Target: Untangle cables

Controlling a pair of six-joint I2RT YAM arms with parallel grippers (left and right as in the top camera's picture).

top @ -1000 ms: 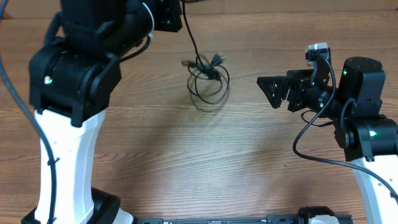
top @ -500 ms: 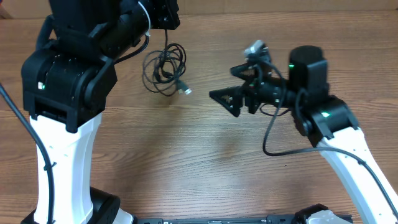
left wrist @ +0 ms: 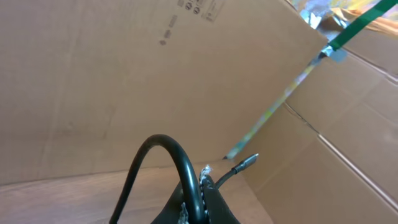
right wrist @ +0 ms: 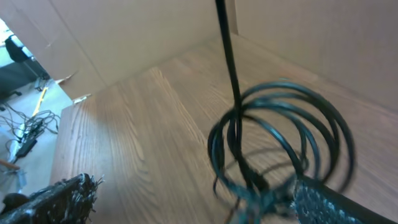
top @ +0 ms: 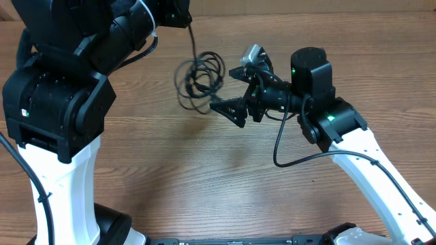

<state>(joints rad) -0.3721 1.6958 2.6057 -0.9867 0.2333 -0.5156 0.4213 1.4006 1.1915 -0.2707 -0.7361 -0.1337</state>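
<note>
Above wooden table [top: 204, 184], cables [top: 201, 76] hang clamped in left pincer [left wrist: 199, 200], coil beside wide-apart right pincer [top: 225, 89].

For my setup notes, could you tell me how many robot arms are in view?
2. The left arm stands at left, cables hanging from it; the right arm reaches toward them from the right.

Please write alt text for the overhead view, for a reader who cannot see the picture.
A small coil of thin black cables hangs by one strand from the shut left hand above a wooden table. The right hand extends in from the right, open, close beside the coil.
</note>
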